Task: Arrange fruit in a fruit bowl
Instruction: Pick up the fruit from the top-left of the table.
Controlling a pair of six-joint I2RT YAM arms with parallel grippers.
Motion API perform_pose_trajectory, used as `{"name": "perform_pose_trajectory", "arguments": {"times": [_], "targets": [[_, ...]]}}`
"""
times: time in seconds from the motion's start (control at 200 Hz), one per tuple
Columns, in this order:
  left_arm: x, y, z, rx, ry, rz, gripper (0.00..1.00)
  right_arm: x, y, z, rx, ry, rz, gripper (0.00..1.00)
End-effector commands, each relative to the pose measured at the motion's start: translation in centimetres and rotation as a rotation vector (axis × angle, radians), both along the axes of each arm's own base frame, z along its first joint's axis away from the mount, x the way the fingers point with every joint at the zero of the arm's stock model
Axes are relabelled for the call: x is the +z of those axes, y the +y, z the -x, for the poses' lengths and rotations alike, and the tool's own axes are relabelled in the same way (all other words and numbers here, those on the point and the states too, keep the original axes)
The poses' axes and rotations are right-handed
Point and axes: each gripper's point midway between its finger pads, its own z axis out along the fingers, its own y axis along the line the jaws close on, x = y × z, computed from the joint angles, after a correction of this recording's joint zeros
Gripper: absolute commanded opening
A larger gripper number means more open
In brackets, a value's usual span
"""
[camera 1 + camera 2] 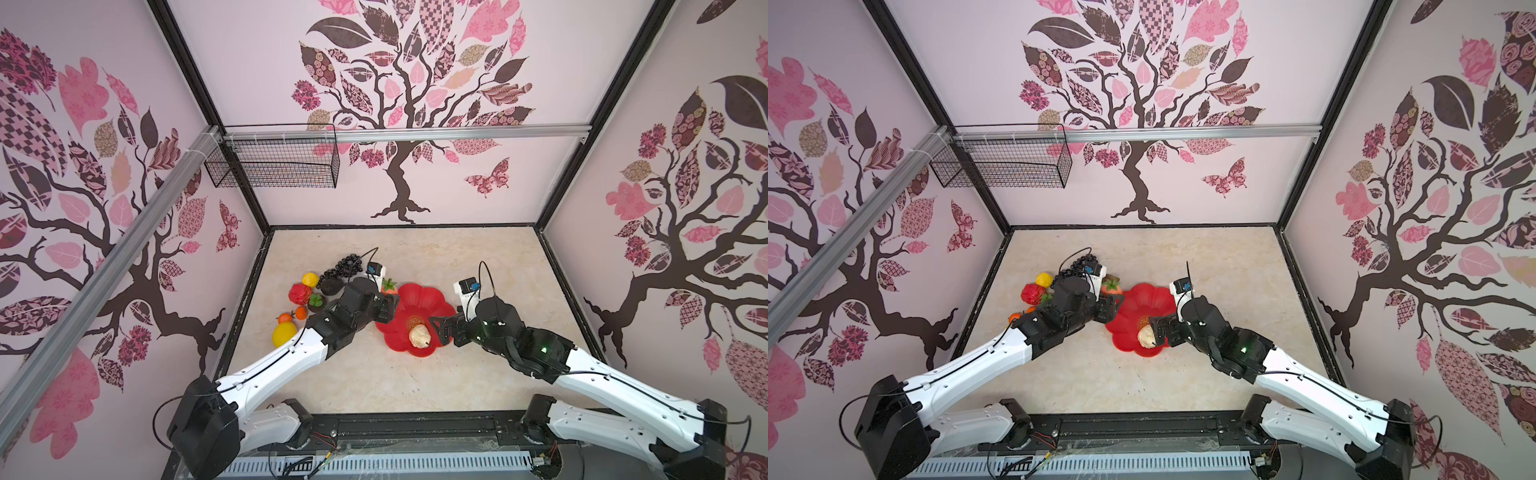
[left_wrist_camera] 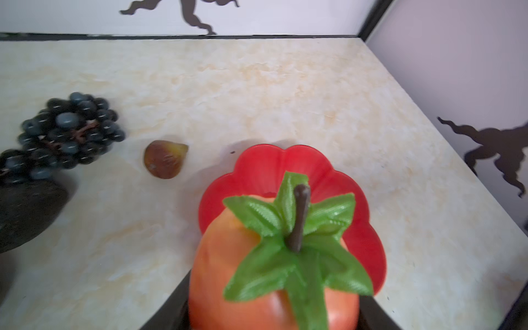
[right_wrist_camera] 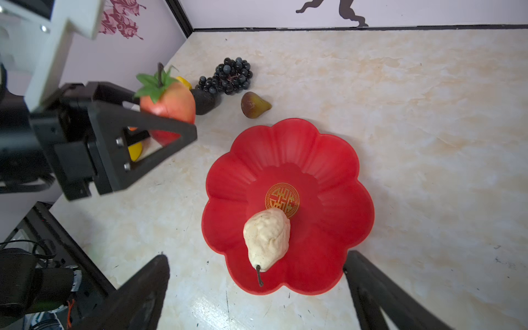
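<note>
Nearest, the right end effector point(image 3: 255, 257) hovers with its jaws spread wide and holding nothing, above the near rim of the red fruit bowl point(image 3: 328, 160). The cream pear point(image 3: 267, 234) lies inside the bowl, stem towards the near edge, partly covering the gold emblem. Farther on, the left end effector point(image 3: 168, 117) is clamped on the red-orange persimmon point(image 2: 223, 271), beside the bowl's far left rim. Beyond, the fig point(image 3: 253, 105), avocado point(image 3: 204, 103) and grapes point(image 3: 233, 75) lie on the table point(image 3: 414, 114).
</note>
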Motion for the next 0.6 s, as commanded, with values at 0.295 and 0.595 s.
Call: {"name": "perform_pose_trajectory", "arguments": {"times": [0.295, 0.595], "targets": [[-0.8, -5.4, 5.6, -0.357, -0.202, -0.046, 0.5, 3.4, 2.8, 2.8, 0.172, 0.081, -0.127, 0.88], [-1.4, -5.6, 6.7, -0.418, -0.248, -0.046, 0.49, 3.5, 4.5, 3.7, 0.243, 0.125, -0.149, 0.57]]}}
